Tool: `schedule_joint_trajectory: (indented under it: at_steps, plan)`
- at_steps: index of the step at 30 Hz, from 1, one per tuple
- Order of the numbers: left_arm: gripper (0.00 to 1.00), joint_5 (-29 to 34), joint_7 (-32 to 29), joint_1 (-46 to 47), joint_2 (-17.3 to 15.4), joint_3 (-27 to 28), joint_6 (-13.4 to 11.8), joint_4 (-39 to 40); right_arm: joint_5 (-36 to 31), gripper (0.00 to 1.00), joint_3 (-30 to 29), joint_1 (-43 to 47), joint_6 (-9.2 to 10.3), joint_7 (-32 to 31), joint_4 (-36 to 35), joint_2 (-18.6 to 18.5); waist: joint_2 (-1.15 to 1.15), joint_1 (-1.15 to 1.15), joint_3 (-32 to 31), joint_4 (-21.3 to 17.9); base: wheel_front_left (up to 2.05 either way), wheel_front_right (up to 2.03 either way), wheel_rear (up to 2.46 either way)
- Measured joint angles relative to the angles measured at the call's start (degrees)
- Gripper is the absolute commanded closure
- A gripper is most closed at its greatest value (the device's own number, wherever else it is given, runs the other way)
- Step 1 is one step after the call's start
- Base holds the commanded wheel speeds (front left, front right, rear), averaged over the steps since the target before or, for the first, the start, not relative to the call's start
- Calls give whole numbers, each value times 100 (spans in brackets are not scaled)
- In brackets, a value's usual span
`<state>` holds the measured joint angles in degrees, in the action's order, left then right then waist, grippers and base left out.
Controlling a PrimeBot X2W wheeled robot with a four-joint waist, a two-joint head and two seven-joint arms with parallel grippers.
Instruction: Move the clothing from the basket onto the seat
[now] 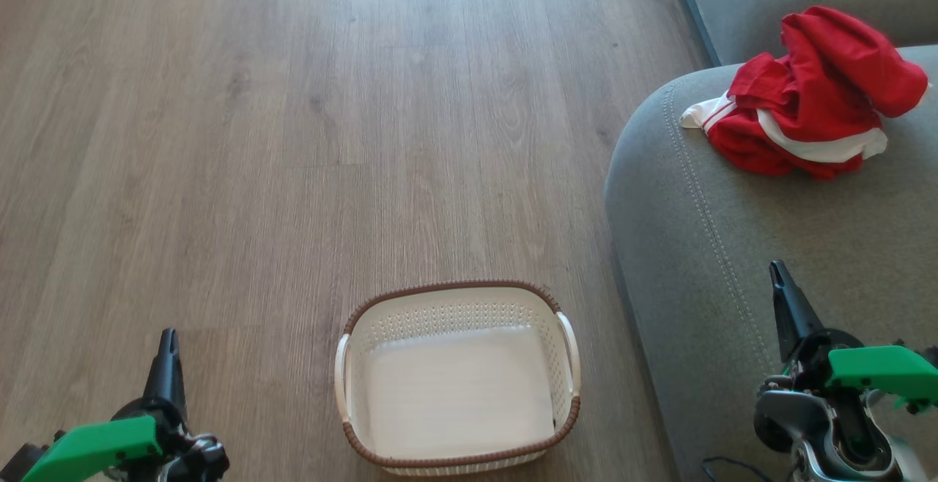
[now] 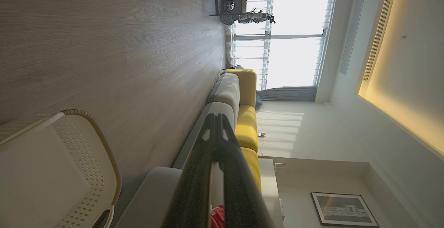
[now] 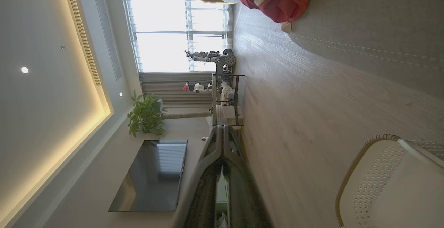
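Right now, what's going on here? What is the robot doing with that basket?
The robot is moving laundry from a basket to a sofa, and the job looks finished. The basket sits empty on the wooden floor. The red clothing lies in a crumpled heap on the grey seat. The left gripper and the right gripper are low at the robot's sides, both shut and holding nothing.

Beyond my left pincer (image 2: 215, 119) I see wood floor (image 2: 121, 47), yellow sofa cushions (image 2: 247, 125), a bright window (image 2: 295, 61); past my right pincer (image 3: 223, 128), a television (image 3: 152, 176) and potted plant (image 3: 145, 117).
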<state>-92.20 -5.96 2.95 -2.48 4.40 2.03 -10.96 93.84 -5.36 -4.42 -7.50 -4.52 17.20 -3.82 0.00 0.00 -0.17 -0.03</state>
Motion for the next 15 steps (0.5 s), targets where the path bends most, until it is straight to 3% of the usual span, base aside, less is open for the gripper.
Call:
schedule_joint_trajectory:
  at_steps: [15]
  plan:
    - [100,0,0,1,0,2,0,0,53,100,44,0,0,16,-1,-23,0,0,0,0,0,0,0]
